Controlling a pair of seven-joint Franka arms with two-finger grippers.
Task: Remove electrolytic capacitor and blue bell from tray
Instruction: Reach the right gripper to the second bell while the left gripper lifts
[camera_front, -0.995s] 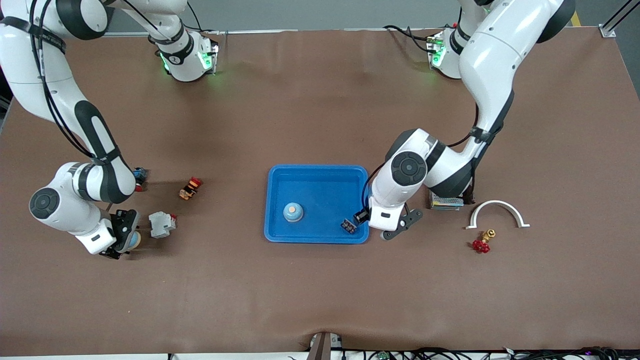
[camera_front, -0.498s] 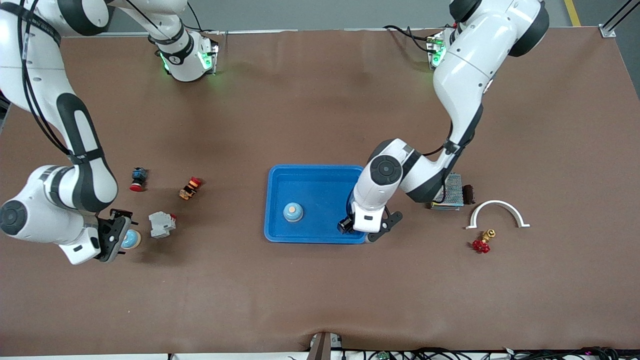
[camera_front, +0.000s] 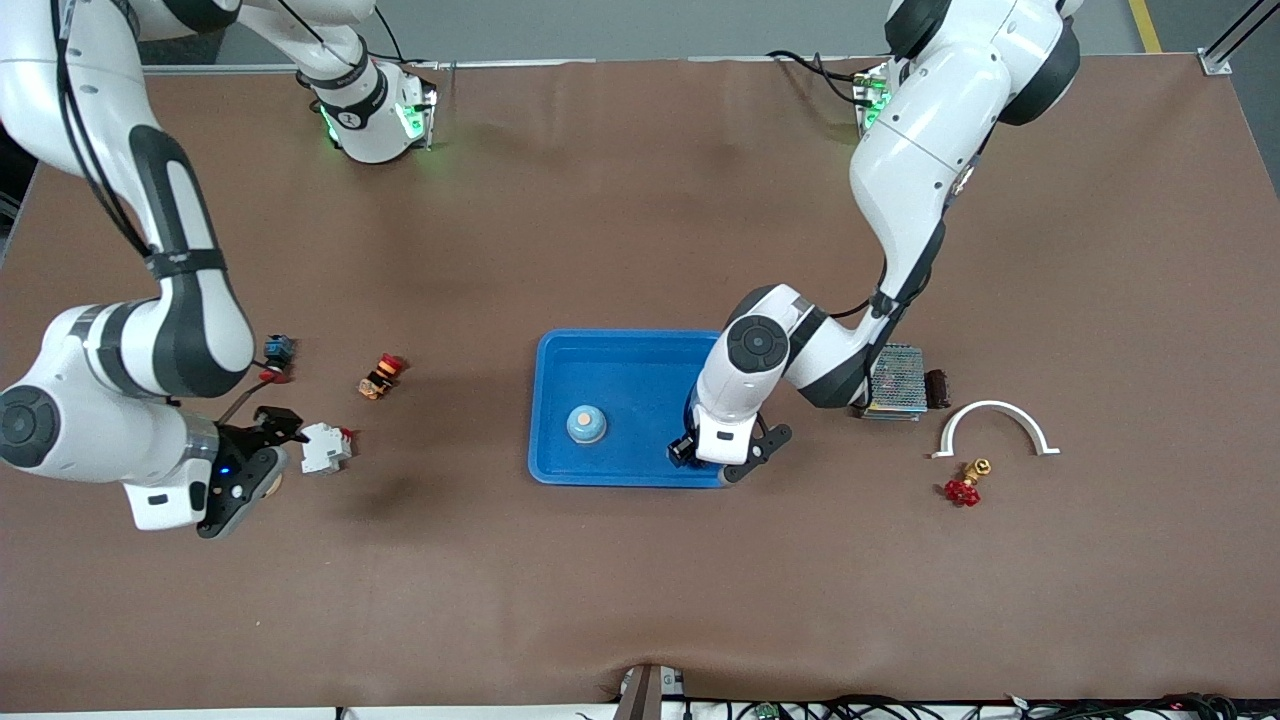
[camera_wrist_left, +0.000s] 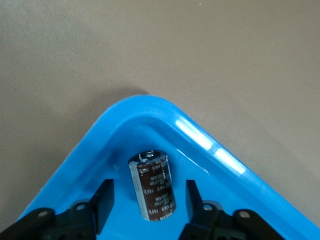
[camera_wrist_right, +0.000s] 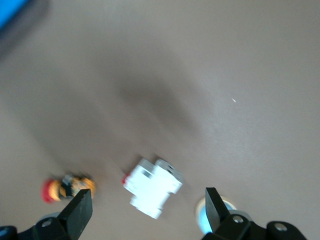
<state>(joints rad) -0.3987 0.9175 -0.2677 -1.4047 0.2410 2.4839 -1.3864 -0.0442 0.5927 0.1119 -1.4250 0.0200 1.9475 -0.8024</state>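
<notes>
A brown capacitor (camera_wrist_left: 154, 187) lies in a corner of the blue tray (camera_front: 640, 350), the corner nearest the front camera at the left arm's end. My left gripper (camera_front: 716, 462) is down over it and open. Its fingers (camera_wrist_left: 104, 202) stand on either side of the capacitor with a gap on each side. One blue bell (camera_front: 586, 423) with an orange top sits in the tray. Another bell (camera_wrist_right: 202, 217) rests on the table at the right arm's end, half hidden by a finger of my open right gripper (camera_front: 245, 478), which holds nothing.
A white breaker (camera_front: 325, 447) lies beside the right gripper. A red-and-yellow button (camera_front: 381, 375) and a blue-and-red button (camera_front: 275, 356) lie farther from the camera. At the left arm's end are a mesh-covered box (camera_front: 900, 380), a white arch bracket (camera_front: 995, 420) and a red valve (camera_front: 964, 487).
My left gripper has moved from beside the tray to over its corner, straddling the capacitor. My right gripper has shifted about by the bell on the table and now covers it.
</notes>
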